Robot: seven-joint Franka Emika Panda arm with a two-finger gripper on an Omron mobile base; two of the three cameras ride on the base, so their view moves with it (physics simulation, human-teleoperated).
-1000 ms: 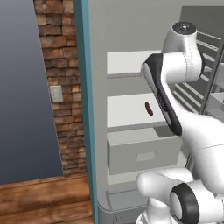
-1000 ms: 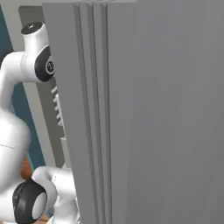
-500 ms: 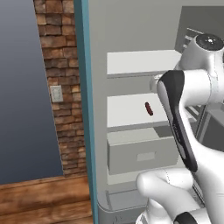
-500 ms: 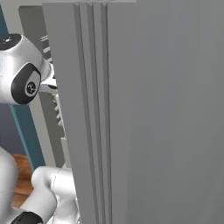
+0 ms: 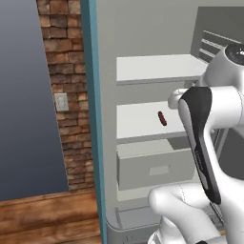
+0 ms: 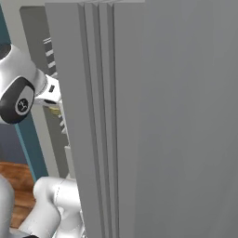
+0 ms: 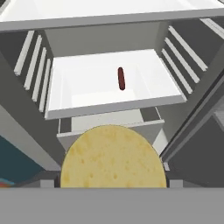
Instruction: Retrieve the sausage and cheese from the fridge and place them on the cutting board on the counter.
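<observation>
The fridge (image 5: pixel 147 33) stands open, its white shelves facing me. The sausage (image 5: pixel 162 118), a short dark red-brown link, lies on the middle shelf (image 7: pixel 87 94) above the pale drawer (image 5: pixel 152 167); in the hand view the sausage (image 7: pixel 121 78) is straight ahead and farther in. The cheese (image 7: pixel 113 159), a round pale yellow disc, sits close at the bottom of the hand view between the fingers of my gripper (image 7: pixel 111 183), which is shut on it, in front of the shelves. A sliver of the cheese (image 6: pixel 55 110) shows under the hand. The cutting board and the counter are out of view.
The fridge door (image 6: pixel 162 116) stands open as a wide grey slab on the right, close beside the arm. Ribbed door racks (image 7: pixel 186 48) line the inner sides. A teal-edged fridge side (image 5: pixel 91 109), a brick wall (image 5: pixel 64 95) and a wooden floor (image 5: pixel 47 219) lie to the left.
The arm has folded: its upper joint swung right in the left base view and left and down in the right base view. The sausage has not moved on its shelf.
</observation>
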